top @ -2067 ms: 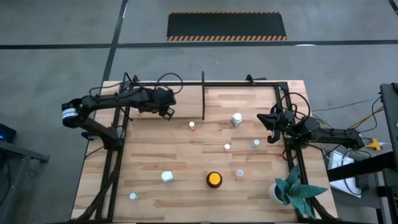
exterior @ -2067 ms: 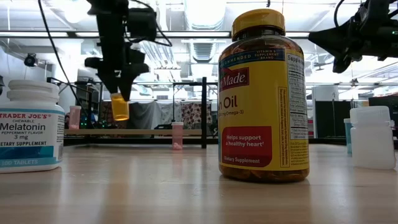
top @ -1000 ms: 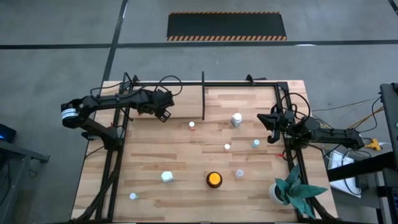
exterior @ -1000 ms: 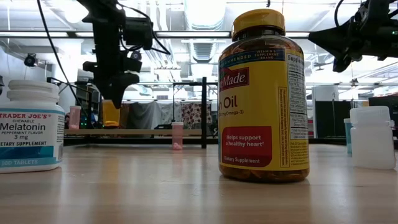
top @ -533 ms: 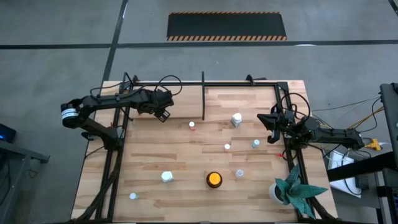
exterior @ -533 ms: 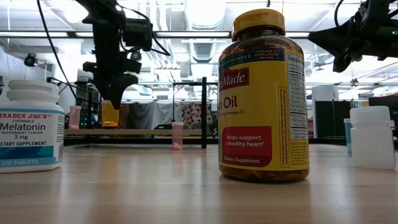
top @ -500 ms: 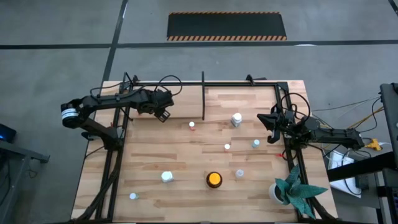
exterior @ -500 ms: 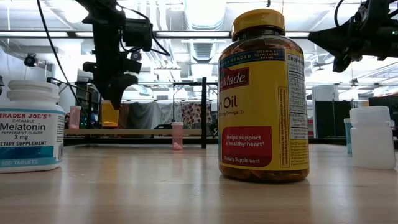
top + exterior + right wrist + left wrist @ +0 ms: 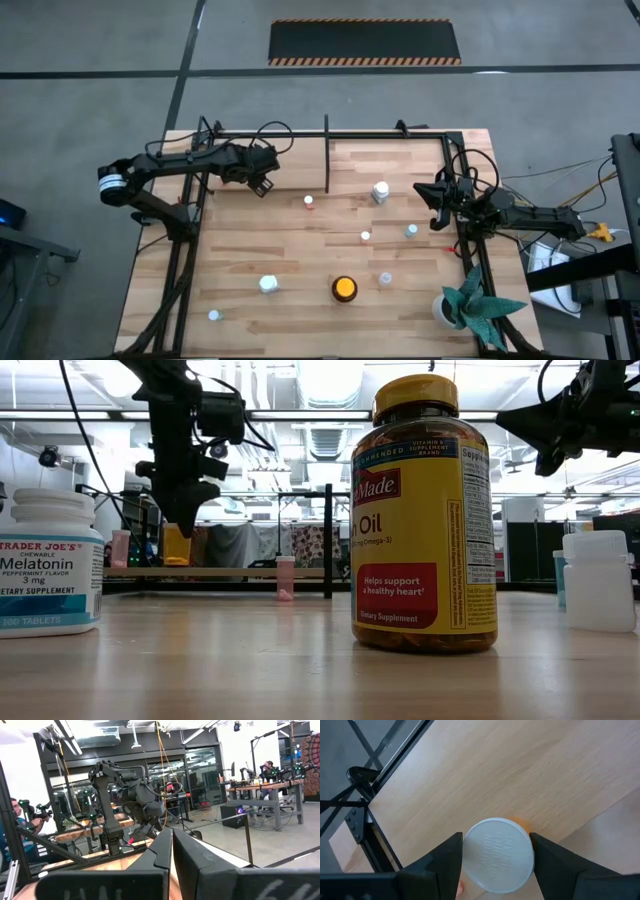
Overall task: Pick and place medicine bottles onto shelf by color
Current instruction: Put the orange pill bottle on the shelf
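From above, the left gripper [image 9: 262, 181] hovers over the shelf's [image 9: 326, 134] left bay, well left of its divider post [image 9: 327, 153], while the right gripper [image 9: 437, 205] waits at the table's right edge, near a white bottle [image 9: 380, 191]. At table height, an orange bottle [image 9: 177, 543] stands on the shelf board right under the left gripper [image 9: 185, 510], with the fish oil jar [image 9: 423, 515] large in front. The left wrist shows its fingers [image 9: 445, 865] parted on either side of the bottle's white cap [image 9: 496, 855] (contact unclear); the right wrist shows its own fingers [image 9: 162, 851] pressed together.
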Robot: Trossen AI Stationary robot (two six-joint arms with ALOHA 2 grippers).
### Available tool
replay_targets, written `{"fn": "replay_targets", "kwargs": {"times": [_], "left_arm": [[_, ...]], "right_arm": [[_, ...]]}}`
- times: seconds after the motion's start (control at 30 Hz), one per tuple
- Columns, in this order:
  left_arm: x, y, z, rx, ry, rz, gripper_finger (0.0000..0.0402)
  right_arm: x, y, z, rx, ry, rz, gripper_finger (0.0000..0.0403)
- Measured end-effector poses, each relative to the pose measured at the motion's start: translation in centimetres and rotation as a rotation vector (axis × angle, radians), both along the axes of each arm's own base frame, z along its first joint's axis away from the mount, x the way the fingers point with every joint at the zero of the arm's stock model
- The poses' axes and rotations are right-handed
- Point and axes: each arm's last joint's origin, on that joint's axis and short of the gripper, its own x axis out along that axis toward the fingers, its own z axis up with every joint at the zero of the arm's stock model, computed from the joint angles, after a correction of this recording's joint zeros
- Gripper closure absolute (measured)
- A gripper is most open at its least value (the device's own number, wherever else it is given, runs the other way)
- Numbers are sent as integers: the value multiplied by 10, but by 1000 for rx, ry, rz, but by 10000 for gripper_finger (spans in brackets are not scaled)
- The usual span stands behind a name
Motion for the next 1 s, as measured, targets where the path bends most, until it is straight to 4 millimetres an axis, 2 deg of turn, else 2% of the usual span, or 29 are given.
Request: {"fn": "replay_targets", "kwargs": {"times": [0.57,0.8,1.0], "left_arm": [[0,0,0,2,-4,-1,210],[0,1,0,17,3,2,177],[0,0,0,17,5,2,172]], "right_arm": [[0,0,0,0,0,0,394],[0,0,0,-1,0,0,394],[0,0,0,0,0,0,394]]}}
